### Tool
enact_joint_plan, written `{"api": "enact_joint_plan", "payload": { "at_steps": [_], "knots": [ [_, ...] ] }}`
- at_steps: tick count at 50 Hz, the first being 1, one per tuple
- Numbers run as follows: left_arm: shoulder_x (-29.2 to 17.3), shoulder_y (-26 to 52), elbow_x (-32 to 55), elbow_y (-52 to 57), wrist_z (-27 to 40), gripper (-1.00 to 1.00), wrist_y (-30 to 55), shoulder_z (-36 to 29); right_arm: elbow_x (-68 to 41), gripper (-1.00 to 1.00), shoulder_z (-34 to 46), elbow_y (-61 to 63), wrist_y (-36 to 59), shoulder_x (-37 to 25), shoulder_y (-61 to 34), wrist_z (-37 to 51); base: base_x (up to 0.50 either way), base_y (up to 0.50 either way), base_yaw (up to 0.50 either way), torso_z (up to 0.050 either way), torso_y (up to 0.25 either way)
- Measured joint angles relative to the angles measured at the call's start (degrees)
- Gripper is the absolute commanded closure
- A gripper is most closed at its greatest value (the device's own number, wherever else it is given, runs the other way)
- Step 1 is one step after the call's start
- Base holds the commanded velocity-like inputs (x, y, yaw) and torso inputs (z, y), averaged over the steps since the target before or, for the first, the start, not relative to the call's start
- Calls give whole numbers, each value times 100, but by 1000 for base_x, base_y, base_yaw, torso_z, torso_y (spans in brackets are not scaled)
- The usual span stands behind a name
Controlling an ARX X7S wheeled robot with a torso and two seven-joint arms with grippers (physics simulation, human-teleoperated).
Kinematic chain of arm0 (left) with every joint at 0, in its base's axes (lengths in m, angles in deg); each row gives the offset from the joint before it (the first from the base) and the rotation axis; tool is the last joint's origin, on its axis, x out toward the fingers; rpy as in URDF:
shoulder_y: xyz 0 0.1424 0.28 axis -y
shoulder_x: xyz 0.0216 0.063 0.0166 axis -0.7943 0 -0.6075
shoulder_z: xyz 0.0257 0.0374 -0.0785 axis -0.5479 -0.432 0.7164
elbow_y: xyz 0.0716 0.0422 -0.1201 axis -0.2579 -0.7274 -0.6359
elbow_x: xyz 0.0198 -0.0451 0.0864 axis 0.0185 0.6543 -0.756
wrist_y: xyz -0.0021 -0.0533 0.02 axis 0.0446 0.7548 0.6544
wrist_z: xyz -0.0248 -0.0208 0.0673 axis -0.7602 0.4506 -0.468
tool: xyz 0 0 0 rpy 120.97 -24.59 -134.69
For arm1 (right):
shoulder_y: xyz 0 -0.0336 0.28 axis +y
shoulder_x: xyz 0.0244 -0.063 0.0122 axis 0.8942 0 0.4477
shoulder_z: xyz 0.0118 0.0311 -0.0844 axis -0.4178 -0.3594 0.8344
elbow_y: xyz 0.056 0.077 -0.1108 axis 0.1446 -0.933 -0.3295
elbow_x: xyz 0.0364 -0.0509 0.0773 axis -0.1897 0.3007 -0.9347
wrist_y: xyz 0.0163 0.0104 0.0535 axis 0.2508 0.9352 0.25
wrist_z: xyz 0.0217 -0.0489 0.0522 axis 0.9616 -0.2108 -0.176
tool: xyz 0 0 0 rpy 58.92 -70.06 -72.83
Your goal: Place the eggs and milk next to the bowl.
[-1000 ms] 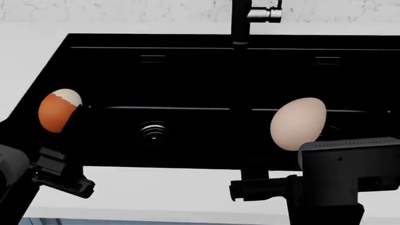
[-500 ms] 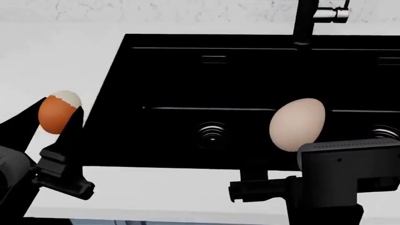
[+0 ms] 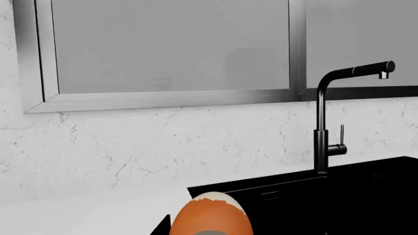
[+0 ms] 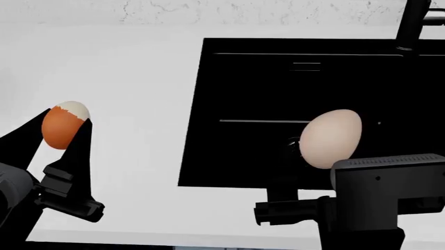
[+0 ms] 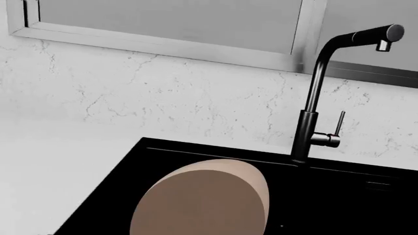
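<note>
My left gripper is shut on the orange-brown egg with a white patch, held above the white counter at the left; the egg also shows in the left wrist view. My right gripper is shut on the pale beige-pink egg, held over the black sink; that egg fills the low part of the right wrist view. Its fingers are mostly hidden behind the egg and the black wrist block. The milk and the bowl are out of view.
The black sink is sunk into a white counter and takes the right half of the head view. A black faucet stands at its back edge, against a marbled white wall below a grey-framed window.
The head view has swung left: the sink and faucet slid right and more white counter shows at the left. Both grippers keep their eggs and their places in the view.
</note>
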State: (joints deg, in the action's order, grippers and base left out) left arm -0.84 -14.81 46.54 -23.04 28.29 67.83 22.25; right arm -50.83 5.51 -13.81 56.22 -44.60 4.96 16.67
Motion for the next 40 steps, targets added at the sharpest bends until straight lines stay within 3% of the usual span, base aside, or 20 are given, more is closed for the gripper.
{"api": "enact_joint_plan", "payload": {
  "at_steps": [40],
  "knots": [
    [-57,-33,38,45,55,100,-25,-31,-76,100,19,32,-24,-44,41,61,-1,500,0,0,0]
  ]
}}
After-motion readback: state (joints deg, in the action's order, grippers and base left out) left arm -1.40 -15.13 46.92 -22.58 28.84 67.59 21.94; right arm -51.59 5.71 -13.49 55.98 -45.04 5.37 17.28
